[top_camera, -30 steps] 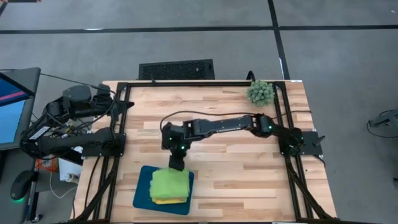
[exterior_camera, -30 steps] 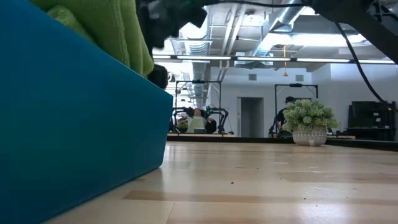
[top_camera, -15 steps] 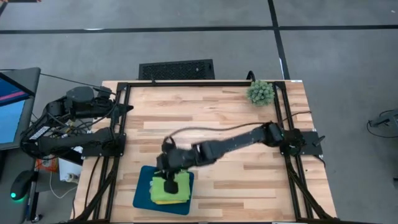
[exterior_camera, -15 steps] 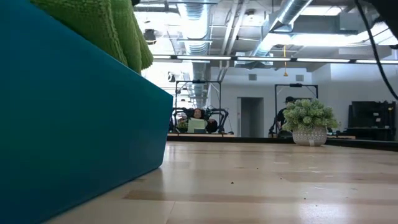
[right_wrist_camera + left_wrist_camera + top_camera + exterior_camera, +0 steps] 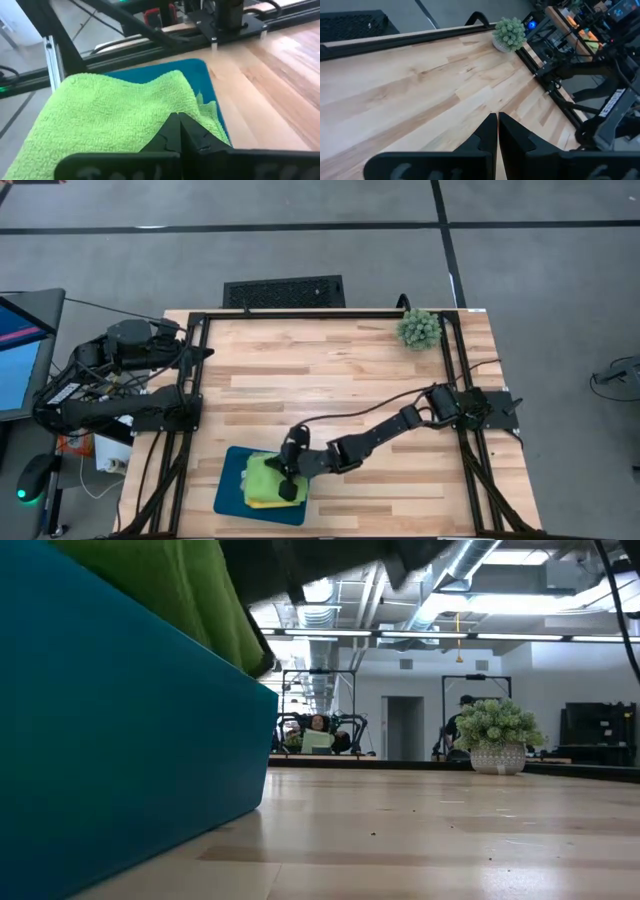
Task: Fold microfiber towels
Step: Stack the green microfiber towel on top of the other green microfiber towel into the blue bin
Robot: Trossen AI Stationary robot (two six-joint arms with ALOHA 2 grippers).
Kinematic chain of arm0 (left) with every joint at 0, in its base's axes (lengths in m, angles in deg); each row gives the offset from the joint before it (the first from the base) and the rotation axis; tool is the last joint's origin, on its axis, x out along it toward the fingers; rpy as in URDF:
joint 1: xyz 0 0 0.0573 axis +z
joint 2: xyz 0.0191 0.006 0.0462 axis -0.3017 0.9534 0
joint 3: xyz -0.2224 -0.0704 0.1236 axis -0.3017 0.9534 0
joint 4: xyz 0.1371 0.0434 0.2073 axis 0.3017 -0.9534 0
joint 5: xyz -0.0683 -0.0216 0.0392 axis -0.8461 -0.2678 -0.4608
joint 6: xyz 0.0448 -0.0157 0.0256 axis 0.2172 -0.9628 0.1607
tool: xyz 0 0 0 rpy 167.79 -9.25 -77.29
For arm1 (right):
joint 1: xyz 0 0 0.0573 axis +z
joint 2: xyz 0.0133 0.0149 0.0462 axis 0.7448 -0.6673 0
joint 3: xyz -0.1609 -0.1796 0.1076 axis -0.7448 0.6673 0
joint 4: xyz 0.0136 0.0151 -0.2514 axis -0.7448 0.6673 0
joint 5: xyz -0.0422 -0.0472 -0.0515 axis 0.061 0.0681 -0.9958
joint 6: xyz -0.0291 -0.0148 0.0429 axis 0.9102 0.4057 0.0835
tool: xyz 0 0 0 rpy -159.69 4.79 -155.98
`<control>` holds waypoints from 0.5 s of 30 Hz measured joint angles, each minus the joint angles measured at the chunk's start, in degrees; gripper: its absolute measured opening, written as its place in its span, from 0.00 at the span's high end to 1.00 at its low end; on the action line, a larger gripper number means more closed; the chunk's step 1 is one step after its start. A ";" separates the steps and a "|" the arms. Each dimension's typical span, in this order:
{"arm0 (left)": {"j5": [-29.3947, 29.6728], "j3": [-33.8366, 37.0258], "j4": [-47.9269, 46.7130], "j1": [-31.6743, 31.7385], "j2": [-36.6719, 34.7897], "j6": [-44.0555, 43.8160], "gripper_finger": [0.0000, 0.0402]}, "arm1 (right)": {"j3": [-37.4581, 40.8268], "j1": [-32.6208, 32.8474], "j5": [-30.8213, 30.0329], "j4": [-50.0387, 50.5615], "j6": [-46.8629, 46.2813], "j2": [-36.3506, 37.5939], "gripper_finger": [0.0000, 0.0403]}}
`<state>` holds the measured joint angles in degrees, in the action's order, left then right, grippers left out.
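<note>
A stack of folded microfiber towels (image 5: 263, 478), lime green on top with a yellow one (image 5: 262, 503) at the bottom, lies in the dark teal tray (image 5: 226, 492) near the table's front edge. My right gripper (image 5: 288, 488) is shut and lies low over the right part of the top green towel (image 5: 110, 120). In the low view the green towel (image 5: 170, 580) hangs over the tray's wall (image 5: 130, 770). My left gripper (image 5: 205, 352) waits shut at the table's far left. My right gripper lays its shut fingers (image 5: 172, 131) on the upper face of the top green towel (image 5: 150, 107), near the towel's right side. It comes from the table's right, slanting slightly down. The towel lies flat on the stack in the tray. Whether any cloth sits between the fingers I cannot tell.
A small spiky green plant (image 5: 419, 328) stands at the table's far right corner. Black frame rails (image 5: 190, 380) run along the table's left, right and far sides. Bare wood (image 5: 340, 380) spreads between the tray and the plant.
My right gripper has gone from the tray's far edge toward the table's near edge and down onto the stack. It has tipped from pointing down to nearly level, and it has shut. In the low view the green towel's edge hangs lower over the tray's wall.
</note>
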<state>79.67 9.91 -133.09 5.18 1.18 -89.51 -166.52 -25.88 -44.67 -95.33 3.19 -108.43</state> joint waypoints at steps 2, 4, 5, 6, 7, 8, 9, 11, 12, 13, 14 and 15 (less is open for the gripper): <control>0.02 0.02 0.02 0.00 0.00 -1.37 0.98 | 0.97 -0.20 -0.10 -1.31 0.02 0.00 0.97; -0.30 0.02 0.02 0.00 0.00 -2.59 0.98 | 0.84 -0.37 -0.40 -2.17 0.21 -0.82 0.97; -0.81 0.02 0.02 0.00 -0.01 -3.08 0.98 | 0.09 -0.56 -0.45 -3.69 0.17 -2.27 0.96; -1.29 0.02 0.04 0.00 0.00 -3.37 0.98 | -0.04 -0.75 -0.31 -3.79 0.15 -3.27 0.95; -1.54 0.03 0.07 0.00 0.00 -3.73 0.98 | -0.61 -0.76 -0.51 -3.73 0.59 -4.31 0.95; -1.71 0.04 0.10 -0.05 0.00 -4.06 0.98 | -2.44 -0.88 1.13 -3.88 -0.11 -5.54 0.95; -1.94 0.04 0.13 -0.07 0.00 -4.48 0.98 | -4.08 -0.88 1.96 -4.39 -0.61 -6.93 0.94; -2.37 0.04 0.31 -0.07 0.00 -5.04 0.98 | -6.18 -0.79 2.74 -2.82 -1.34 -8.40 0.95; -2.59 0.04 0.47 -0.07 0.00 -5.24 0.98 | -6.97 -0.77 2.56 -1.85 -1.30 -8.71 0.95; -2.78 0.04 0.56 -0.07 0.00 -5.61 0.98 | -7.66 -0.75 2.35 -1.15 -1.29 -8.72 0.96; -3.04 0.04 0.54 -0.07 0.00 -6.00 0.98 | -8.18 -0.80 1.85 -0.96 -1.22 -8.54 0.96; -3.32 0.04 0.54 -0.07 0.00 -6.13 0.98 | -8.24 -0.90 1.21 0.03 -0.74 -7.78 0.97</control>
<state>76.35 9.95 -132.55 5.12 1.18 -95.64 -174.76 -26.78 -43.46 -95.30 2.45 -116.20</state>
